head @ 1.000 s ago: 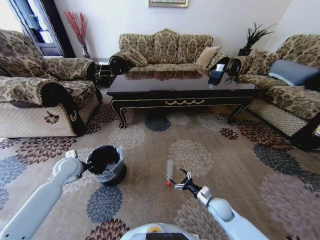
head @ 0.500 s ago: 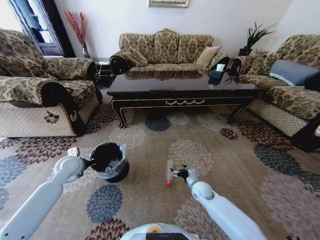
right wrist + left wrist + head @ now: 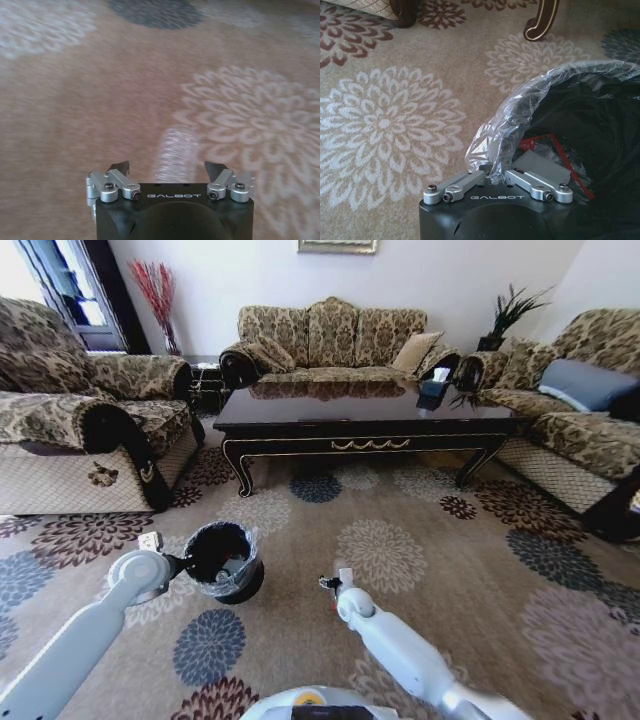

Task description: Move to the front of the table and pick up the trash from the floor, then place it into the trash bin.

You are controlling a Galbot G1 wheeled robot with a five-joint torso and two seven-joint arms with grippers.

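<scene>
Carpet with big flower patterns covers the floor before the glossy dark table. Right gripper hangs low, jaws wide apart, with the clear plastic bottle lying between them, not gripped. Left gripper is closed on the crinkled liner at the near-left rim of the round black trash bin.

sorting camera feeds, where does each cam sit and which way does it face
Head view: on the robot's head, facing forward and down at the table and carpet; both arms show.
Left wrist view: on the left wrist, facing the trash bin; left gripper pinches its liner.
Right wrist view: on the right wrist, facing the bottle between the open right gripper.
Shared: floral carpet.
</scene>
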